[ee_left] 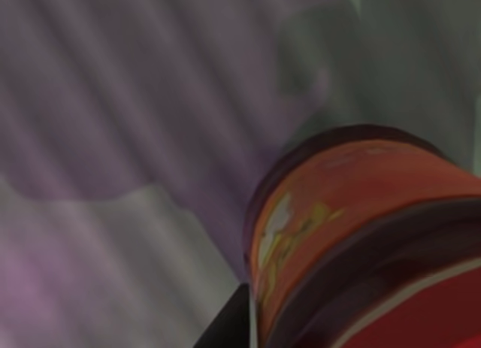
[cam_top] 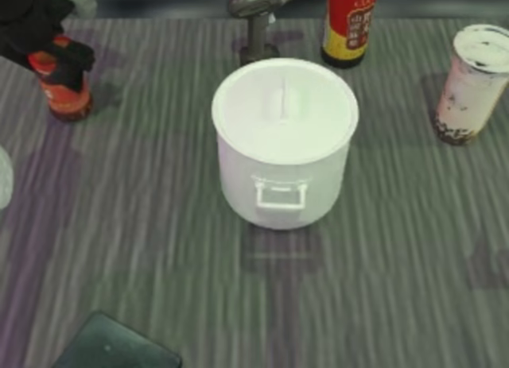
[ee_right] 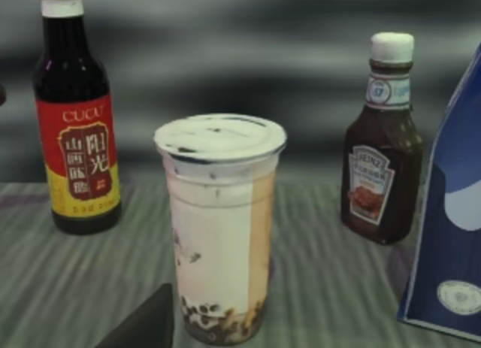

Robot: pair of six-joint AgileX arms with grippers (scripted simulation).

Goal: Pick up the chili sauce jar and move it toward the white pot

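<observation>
1. Chili sauce jar [cam_top: 65, 90] is seen at the far left of the tabletop [cam_top: 159, 249], well apart from the white pot [cam_top: 283, 141], which stands near the middle with its flat lid on and its rectangular handle facing the near edge.
2. The left end effector [cam_top: 54, 52] is placed over the jar's red-orange lid, its dark fingers closed against the lid's sides; whether the jar rests on the tabletop or is raised off it cannot be told.
3. In the left wrist view the jar [ee_left: 353, 228] is shown close up, with its orange-red label and dark rim, and a dark finger [ee_left: 225, 329] is seen beside it.
4. The right end effector is not seen from above; in the right wrist view only a dark edge is caught, so its opening cannot be told.
5. A milk tea cup [ee_right: 220, 228] with dark pearls at its bottom is seen at the right side, a soy sauce bottle [ee_right: 77, 122] at the far edge, and a ketchup bottle [ee_right: 381, 145] beside a blue carton [ee_right: 451, 235].
6. A grey drill [cam_top: 258, 18] lies at the far edge behind the pot, and a dark green flat object [cam_top: 115, 346] at the near left.
</observation>
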